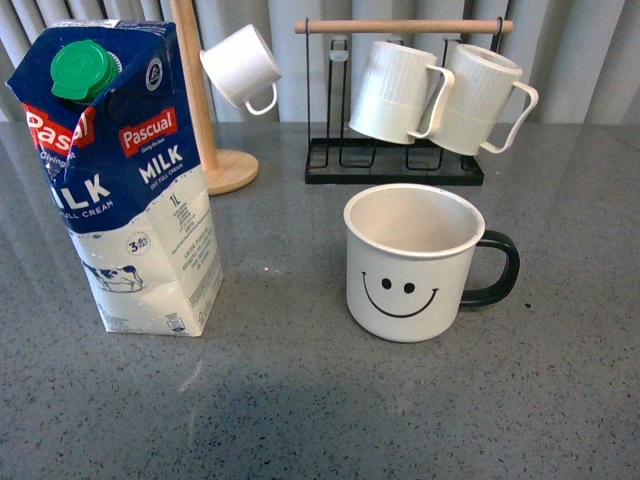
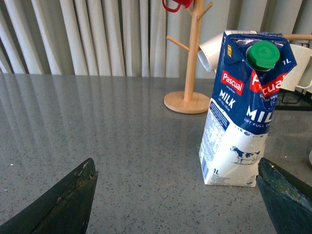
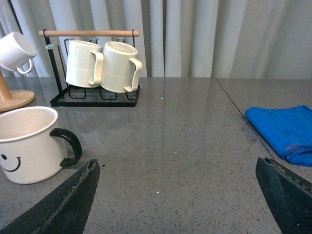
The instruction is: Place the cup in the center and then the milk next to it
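Left tool [image 2: 175, 163] spread wide, empty, low over surface [image 1: 300, 400]; milk [image 1: 130, 180] upright just ahead. Right tool [image 3: 176, 161] likewise released, empty; cup [image 1: 410, 265] upright near surface middle, milk standing apart to its left.

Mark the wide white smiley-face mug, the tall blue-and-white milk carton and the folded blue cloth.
white smiley-face mug [image 1: 400, 260]: front view, front wall above the smile.
blue-and-white milk carton [image 1: 165, 215]: front view, panel below the MILK lettering.
blue cloth [image 3: 285, 127]: right wrist view, its top surface.
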Robot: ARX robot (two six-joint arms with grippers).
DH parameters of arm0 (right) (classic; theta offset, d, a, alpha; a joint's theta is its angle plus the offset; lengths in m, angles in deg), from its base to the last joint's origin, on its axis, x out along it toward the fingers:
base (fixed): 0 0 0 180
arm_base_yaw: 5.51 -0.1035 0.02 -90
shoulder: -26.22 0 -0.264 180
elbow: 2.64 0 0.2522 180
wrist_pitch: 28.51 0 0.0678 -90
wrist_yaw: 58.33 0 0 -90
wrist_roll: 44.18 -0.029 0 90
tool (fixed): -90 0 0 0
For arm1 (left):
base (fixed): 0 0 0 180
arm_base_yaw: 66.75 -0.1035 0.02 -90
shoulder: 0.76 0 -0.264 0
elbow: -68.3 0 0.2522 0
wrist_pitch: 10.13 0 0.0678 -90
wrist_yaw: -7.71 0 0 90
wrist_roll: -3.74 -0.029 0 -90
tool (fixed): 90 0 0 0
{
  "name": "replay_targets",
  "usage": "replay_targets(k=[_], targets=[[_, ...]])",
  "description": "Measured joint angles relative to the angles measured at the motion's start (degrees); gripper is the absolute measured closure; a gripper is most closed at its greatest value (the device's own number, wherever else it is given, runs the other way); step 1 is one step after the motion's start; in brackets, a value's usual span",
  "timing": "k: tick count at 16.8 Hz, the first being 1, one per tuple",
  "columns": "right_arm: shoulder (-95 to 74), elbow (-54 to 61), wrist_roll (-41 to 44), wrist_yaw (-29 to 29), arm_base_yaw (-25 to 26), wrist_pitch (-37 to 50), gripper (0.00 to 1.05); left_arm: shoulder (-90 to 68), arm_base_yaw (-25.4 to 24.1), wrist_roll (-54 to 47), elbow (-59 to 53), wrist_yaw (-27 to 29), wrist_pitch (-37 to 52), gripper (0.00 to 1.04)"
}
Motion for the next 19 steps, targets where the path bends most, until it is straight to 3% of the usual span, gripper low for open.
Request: replay_targets(k=[7, 8, 9, 10, 12, 15, 16, 17, 19], targets=[[0.00, -0.02, 0.00, -0.02, 0.00, 0.00, 0.07, 0.00, 0.00, 0.00, 0.00, 0.00, 0.00, 0.07], [0.00, 0.00, 0.00, -0.02, 0.00, 0.02, 0.07, -0.76, 0.92, 0.44, 1.09, 2.38, -4.52, 0.07], [0.00, 0.00, -0.02, -0.04, 0.00, 0.02, 0.07, -6.99, 4.98, 2.05, 5.18, 9.55, -13.51, 0.07], [0.00, 0.00, -0.02, 0.00, 0.00, 0.09, 0.07, -9.88, 7.56, 2.51, 6.86, 12.46, -14.69, 0.07], [0.00, 0.00, -0.04, -0.02, 0.00, -0.02, 0.07, -10.88, 9.55, 3.19, 8.09, 13.92, -12.68, 0.07], [0.00, 0.00, -0.04, 0.00, 0.00, 0.07, 0.07, -18.80, 10.03, 3.32, 13.38, 11.65, -2.54, 0.07], [0.00, 0.00, -0.04, 0.00, 0.00, 0.02, 0.07, -21.62, 10.45, 3.34, 14.27, 10.45, 0.02, 0.07], [0.00, 0.00, -0.04, 0.00, 0.00, 0.04, 0.07, -35.21, 13.94, 3.28, 19.91, 6.45, 9.90, 0.07], [0.00, 0.00, -0.04, 0.00, 0.00, 0.02, 0.07, -41.57, 15.04, 3.15, 23.91, 4.50, 13.44, 0.07]])
